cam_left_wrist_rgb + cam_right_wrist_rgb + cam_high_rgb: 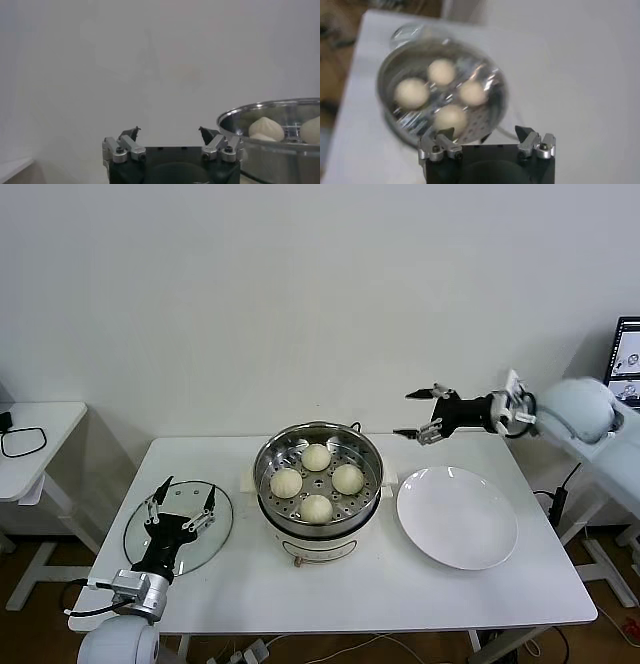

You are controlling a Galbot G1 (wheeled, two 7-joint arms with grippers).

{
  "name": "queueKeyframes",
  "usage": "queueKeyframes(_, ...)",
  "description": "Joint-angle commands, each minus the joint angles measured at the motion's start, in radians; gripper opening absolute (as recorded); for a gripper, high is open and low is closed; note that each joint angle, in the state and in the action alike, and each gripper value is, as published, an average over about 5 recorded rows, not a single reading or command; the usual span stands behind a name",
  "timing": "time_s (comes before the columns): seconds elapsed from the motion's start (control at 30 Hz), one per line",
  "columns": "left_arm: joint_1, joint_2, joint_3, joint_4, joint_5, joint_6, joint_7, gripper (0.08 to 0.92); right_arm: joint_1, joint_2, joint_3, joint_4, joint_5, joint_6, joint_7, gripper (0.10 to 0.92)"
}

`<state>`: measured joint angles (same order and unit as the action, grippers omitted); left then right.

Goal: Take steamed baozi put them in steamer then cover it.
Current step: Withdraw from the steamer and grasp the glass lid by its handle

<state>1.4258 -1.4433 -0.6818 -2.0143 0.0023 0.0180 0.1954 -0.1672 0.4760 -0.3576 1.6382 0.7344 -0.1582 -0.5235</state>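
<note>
Four baozi [317, 482] sit in the steamer [268, 459] on its perforated tray, none touching another as far as I can tell. The steamer stands mid-worktop [400, 589] on its white base, uncovered. The cover [222, 529] lies flat on the worktop to the steamer's left, just beside it, not touching.

My left tool [180, 506] hangs over the cover, fingers spread wide, holding nothing. The fingertips don't touch the glass. In the left wrist view the left tool [169, 134] is wide and empty, with the steamer rim [270, 107] and two baozi [266, 129] off to one side.

My right tool [424, 414] is up in the air behind the plate [457, 516], to the steamer's right, wide, empty, pointing toward the steamer. In the right wrist view the right tool [484, 134] is open above the steamer [390, 107], with all four baozi [442, 71] visible.

The white plate lies right of the steamer, close beside it.
</note>
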Motion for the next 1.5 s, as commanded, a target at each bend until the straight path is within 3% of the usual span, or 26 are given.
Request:
queueKeyframes(0.03, -0.012, 0.001, 0.038, 0.003, 0.026, -0.037, -0.039, 0.823, -1.052, 0.163, 0.944, 0.258, -0.050, 0.236, 0.490, 0.823)
queueKeyframes(0.3, -0.019, 0.005, 0.043, 0.033, 0.033, -0.067, -0.051, 0.823, -1.272, 0.472, 0.986, 0.309, -0.255, 0.451, 0.569, 0.823)
queueKeyframes(0.63, -0.010, 0.008, 0.066, 0.071, 0.165, -0.136, -0.070, 0.823, -1.392, 0.733, 0.940, 0.236, -0.401, 0.673, 0.597, 0.823)
queueKeyframes(0.8, 0.008, 0.043, 0.048, 0.146, 0.519, -0.297, -0.152, 0.823, -1.415, 0.775, 0.936, 0.225, -0.415, 0.699, 0.594, 0.823)
queueKeyframes(1.03, -0.026, 0.104, -0.041, 0.384, 1.095, -0.496, -0.353, 0.823, -1.408, 0.788, 0.912, 0.215, -0.417, 0.691, 0.594, 0.823)
queueKeyframes(1.23, -0.084, 0.148, -0.109, 0.553, 1.401, -0.543, -0.469, 0.823, -1.393, 0.794, 0.899, 0.197, -0.417, 0.688, 0.592, 0.823)
queueKeyframes(1.5, -0.150, 0.177, -0.131, 0.650, 1.490, -0.500, -0.494, 0.823, -1.386, 0.796, 0.898, 0.182, -0.416, 0.692, 0.588, 0.823)
